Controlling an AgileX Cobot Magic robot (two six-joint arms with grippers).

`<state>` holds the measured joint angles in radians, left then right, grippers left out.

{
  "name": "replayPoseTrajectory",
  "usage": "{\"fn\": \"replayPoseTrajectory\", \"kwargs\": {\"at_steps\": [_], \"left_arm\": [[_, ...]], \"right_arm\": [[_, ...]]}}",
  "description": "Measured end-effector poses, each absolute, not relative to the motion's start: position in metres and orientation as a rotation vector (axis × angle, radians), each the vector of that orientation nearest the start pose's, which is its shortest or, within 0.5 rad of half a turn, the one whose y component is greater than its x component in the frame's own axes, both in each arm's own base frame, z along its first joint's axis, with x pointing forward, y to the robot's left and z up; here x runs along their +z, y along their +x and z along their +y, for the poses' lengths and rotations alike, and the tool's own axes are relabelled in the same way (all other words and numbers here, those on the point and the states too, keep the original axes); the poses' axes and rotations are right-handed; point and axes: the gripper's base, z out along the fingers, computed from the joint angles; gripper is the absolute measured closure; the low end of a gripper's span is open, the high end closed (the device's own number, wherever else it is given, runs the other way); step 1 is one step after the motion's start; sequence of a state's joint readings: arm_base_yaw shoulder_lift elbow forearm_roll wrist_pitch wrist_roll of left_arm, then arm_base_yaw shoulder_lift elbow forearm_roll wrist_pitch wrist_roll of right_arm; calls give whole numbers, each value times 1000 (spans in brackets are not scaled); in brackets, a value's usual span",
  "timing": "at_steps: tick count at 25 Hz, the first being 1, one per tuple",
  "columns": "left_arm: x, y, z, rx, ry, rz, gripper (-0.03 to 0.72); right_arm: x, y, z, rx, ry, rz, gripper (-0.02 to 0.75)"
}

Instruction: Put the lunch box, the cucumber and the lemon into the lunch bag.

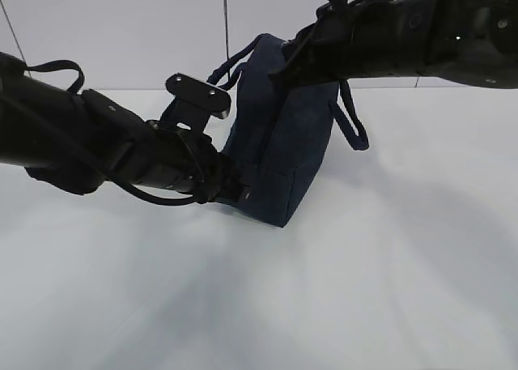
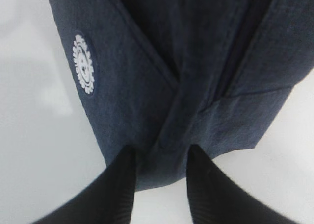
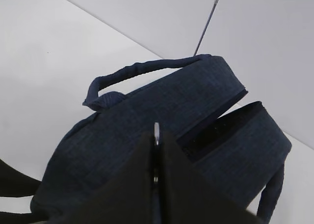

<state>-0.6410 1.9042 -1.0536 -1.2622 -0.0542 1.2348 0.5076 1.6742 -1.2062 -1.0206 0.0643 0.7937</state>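
Observation:
The dark navy lunch bag [image 1: 283,143] stands tilted on the white table. My left gripper [image 1: 235,188] is at its lower left corner. In the left wrist view the left gripper [image 2: 162,155] is open, and the corner of the lunch bag [image 2: 147,62] lies loosely between the spread fingers, its white logo [image 2: 83,63] to the left. My right gripper [image 3: 156,140] is shut on the metal zipper pull [image 3: 156,131] at the top of the lunch bag [image 3: 113,136], beside a dark open zipper gap [image 3: 221,131]. The lunch box, cucumber and lemon are out of view.
A loop handle [image 1: 354,127] hangs off the bag's right side, and another handle [image 3: 142,69] arches over its top. The white table [image 1: 388,289] spreads in front and to the right. A pale wall rises behind the bag.

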Motion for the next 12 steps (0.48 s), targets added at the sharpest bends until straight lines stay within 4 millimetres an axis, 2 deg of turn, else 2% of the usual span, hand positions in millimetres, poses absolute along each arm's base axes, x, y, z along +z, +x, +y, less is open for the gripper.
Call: {"fn": "replayPoseTrajectory", "kwargs": {"at_steps": [8, 12], "left_arm": [[160, 317, -230, -277, 676, 2225, 412], [175, 316, -229, -287, 670, 2187, 412]], "right_arm": [[291, 345, 186, 150, -650, 1878, 738], [291, 345, 186, 166, -633, 1882, 738]]}}
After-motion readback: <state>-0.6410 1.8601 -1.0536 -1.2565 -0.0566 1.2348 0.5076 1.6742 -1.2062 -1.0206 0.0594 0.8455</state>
